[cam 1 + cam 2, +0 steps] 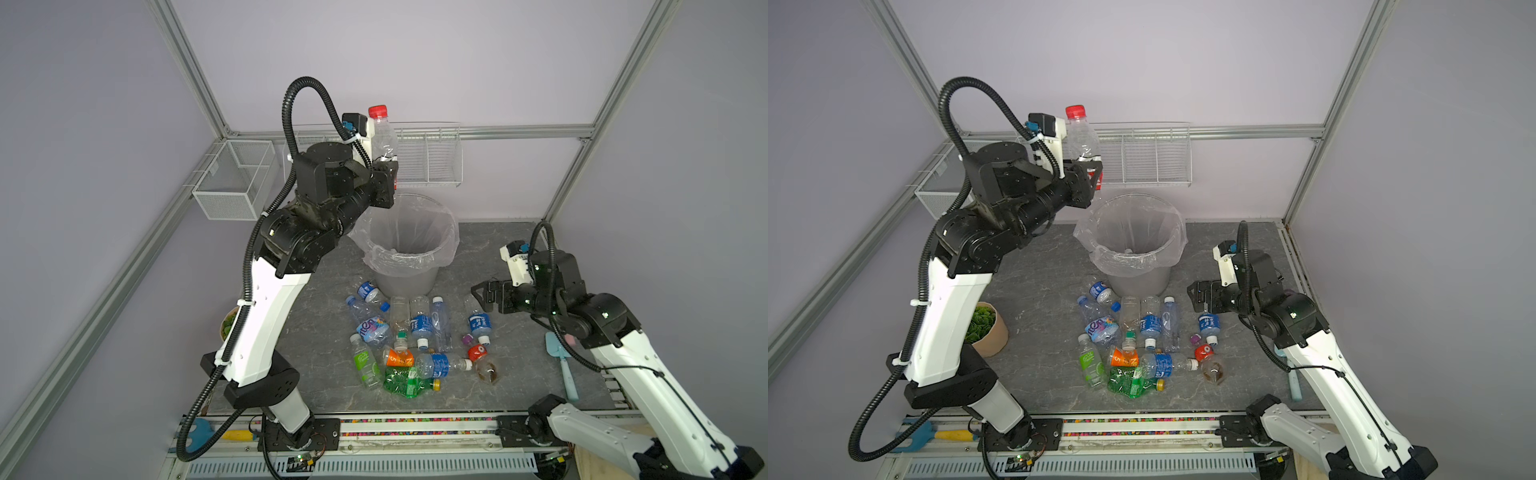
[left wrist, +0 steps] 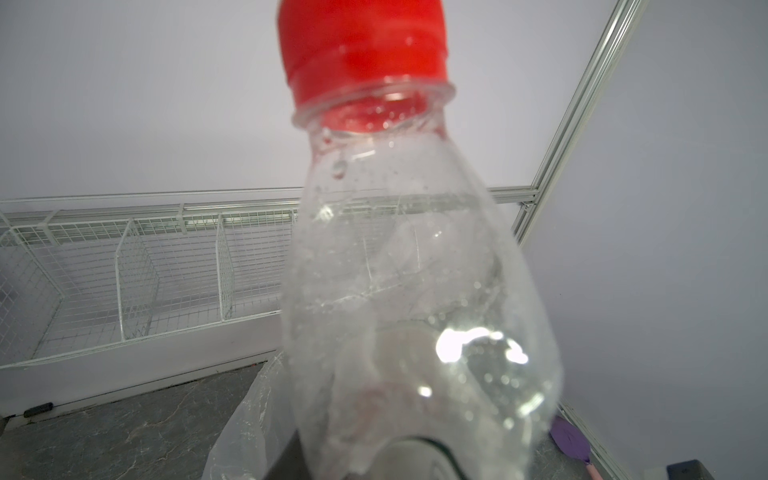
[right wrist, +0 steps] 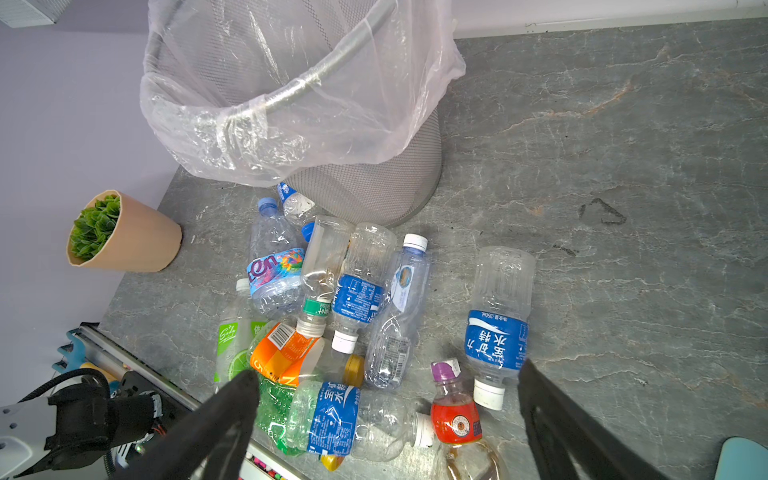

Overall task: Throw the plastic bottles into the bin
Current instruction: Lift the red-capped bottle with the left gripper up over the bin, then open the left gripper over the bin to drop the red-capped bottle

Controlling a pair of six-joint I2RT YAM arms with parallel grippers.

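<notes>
Possibly the red-capped bottle (image 1: 383,133) clenched in the left jaws, released off-centre, clips the bin (image 1: 409,279) rim; right jaws gape empty.

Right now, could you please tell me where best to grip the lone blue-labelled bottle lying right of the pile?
I'd grip the blue-labelled bottle across its label, right claw coming straight down: it lies flat, with bare table either side of the label.

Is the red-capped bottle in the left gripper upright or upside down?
Upright: in a top view the left gripper holds the red-capped bottle near its base, cap pointing up.
</notes>
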